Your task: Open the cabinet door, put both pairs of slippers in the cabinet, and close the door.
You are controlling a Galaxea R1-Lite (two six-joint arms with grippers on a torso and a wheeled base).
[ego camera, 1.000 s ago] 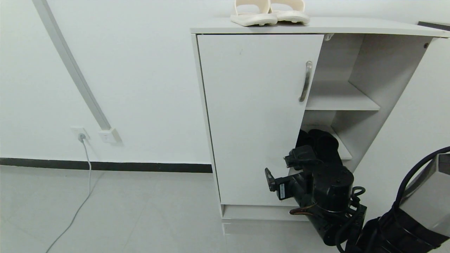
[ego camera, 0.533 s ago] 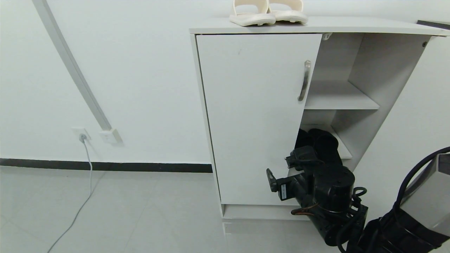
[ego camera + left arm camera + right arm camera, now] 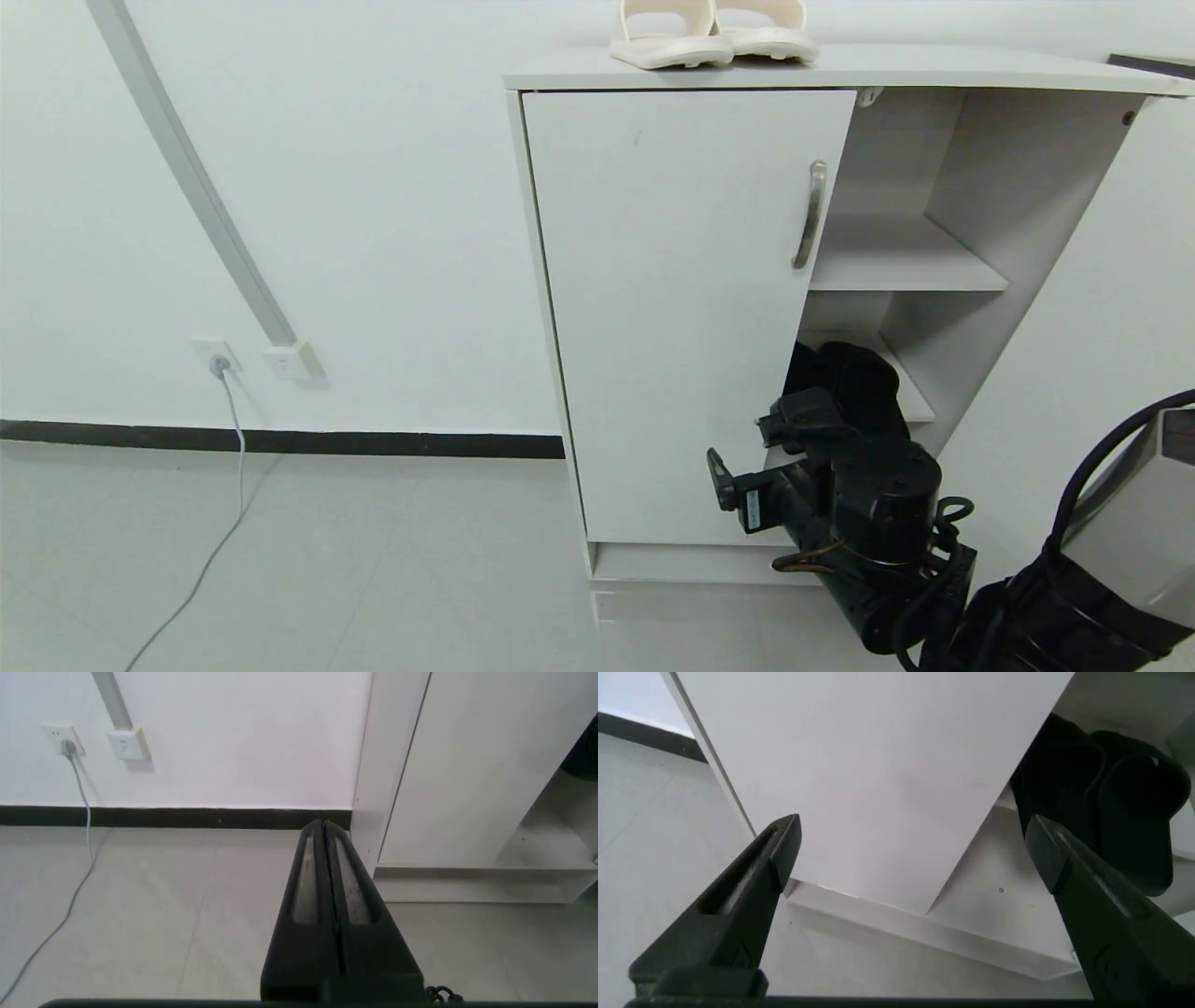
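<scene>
Right pincer (image 3: 913, 833) agape near black slippers (image 3: 1120, 803)

Head camera high, looking down at the cabinet (image 3: 934, 70), left wrist camera low over the floor (image 3: 168, 915), right wrist camera close to the door (image 3: 878, 765), all sharing that door.

cream slippers (image 3: 681, 49): cut by top edge | black slippers (image 3: 864, 378): partly behind door (image 3: 672, 308)

Cream slippers (image 3: 714, 42) sit atop the white cabinet (image 3: 934, 67); black slippers (image 3: 859, 378) lie inside.
</scene>
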